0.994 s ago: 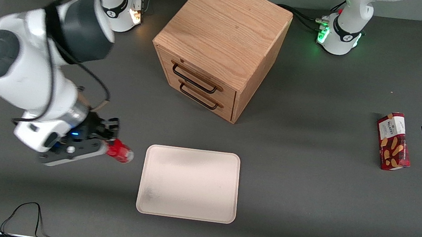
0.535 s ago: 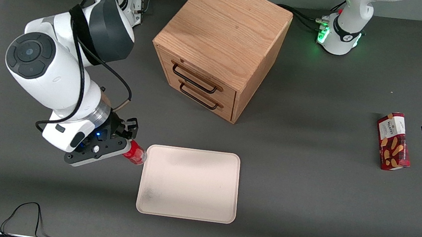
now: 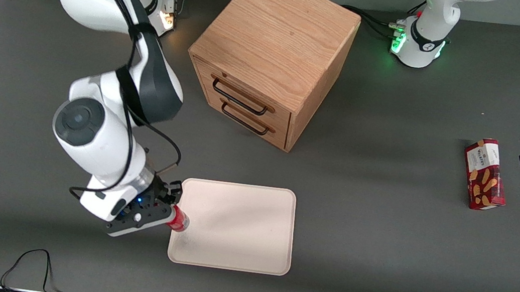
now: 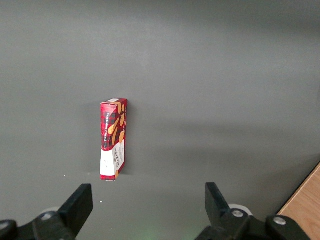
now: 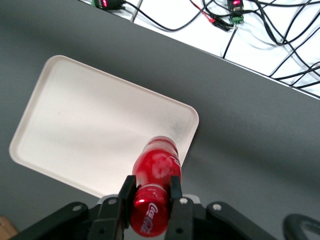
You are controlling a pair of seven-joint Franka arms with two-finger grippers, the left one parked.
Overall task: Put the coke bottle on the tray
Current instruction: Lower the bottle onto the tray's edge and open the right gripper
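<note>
My right gripper (image 3: 169,214) is shut on the coke bottle (image 3: 178,220), a small red bottle held above the table. It hangs over the edge of the cream-beige tray (image 3: 238,233) that lies toward the working arm's end, near the tray's corner nearest the front camera. In the right wrist view the two black fingers (image 5: 126,192) clamp the bottle (image 5: 156,175) near its red cap, and the bottle's base shows over the inside of the tray (image 5: 90,135), near a short edge. The gripper (image 5: 150,192) holds the bottle above the tray.
A wooden two-drawer cabinet (image 3: 271,57) stands farther from the front camera than the tray. A red snack box (image 3: 484,174) lies toward the parked arm's end of the table and shows in the left wrist view (image 4: 114,138). A black cable (image 3: 30,266) lies at the table's near edge.
My right gripper has carried the coke bottle sideways toward the tray and nearer the front camera, from beside the tray to over its edge. The tray has not moved.
</note>
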